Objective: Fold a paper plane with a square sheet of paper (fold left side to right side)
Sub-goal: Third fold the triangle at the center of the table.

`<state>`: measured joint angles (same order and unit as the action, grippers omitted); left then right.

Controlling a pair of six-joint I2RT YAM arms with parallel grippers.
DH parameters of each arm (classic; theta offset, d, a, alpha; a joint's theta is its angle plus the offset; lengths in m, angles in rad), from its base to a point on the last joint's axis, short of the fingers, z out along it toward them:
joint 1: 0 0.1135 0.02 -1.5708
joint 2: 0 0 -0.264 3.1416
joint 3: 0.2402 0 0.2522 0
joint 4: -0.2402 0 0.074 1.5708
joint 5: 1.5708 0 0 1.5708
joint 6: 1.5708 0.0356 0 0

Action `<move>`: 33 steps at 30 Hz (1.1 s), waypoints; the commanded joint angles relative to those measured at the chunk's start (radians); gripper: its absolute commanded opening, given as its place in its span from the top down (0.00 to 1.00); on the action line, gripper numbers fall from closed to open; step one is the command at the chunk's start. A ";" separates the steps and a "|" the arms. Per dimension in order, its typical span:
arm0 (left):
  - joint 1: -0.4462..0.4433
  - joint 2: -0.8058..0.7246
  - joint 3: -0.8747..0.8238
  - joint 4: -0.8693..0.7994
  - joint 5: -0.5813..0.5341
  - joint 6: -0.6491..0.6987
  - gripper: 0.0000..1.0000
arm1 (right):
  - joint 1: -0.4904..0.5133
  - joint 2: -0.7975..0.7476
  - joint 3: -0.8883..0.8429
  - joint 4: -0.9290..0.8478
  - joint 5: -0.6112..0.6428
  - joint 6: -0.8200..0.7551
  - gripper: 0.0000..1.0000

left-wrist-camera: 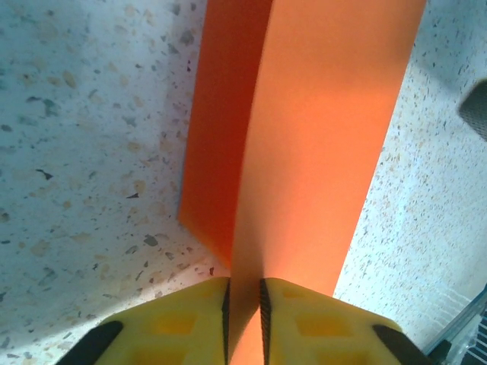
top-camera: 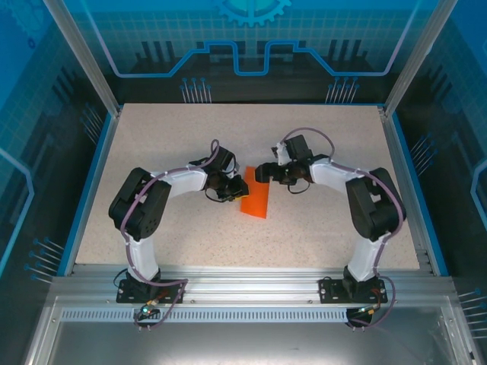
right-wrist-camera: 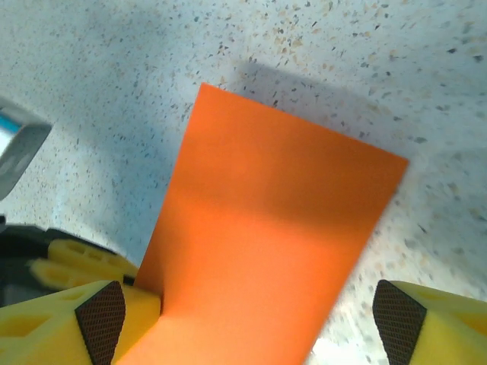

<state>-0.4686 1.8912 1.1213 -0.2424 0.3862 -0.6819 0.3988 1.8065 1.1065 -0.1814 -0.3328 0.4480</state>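
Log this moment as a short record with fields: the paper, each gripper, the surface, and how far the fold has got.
paper: orange sheet of paper, mid-table between the two grippers, narrow in outline from above
left gripper: shut, pinching the sheet's near edge between its yellow fingers
right gripper: open, jaws wide apart, the sheet lying between them
surface: speckled tabletop
fold: two orange layers show in the left wrist view; whether they are pressed flat cannot be told
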 commanded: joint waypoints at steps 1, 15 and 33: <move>-0.006 -0.049 -0.002 -0.028 -0.010 -0.005 0.83 | 0.016 -0.120 -0.085 0.013 0.054 -0.099 0.11; -0.014 -0.075 0.020 -0.079 -0.009 -0.030 0.89 | 0.465 -0.392 -0.420 0.163 0.450 -0.453 0.11; -0.025 -0.064 0.043 -0.106 -0.006 -0.030 0.92 | 0.574 -0.175 -0.279 0.255 0.646 -0.531 0.37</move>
<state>-0.4885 1.8481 1.1378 -0.3111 0.3817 -0.7082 0.9615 1.6169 0.7956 0.0280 0.2718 -0.0757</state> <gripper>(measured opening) 0.092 0.657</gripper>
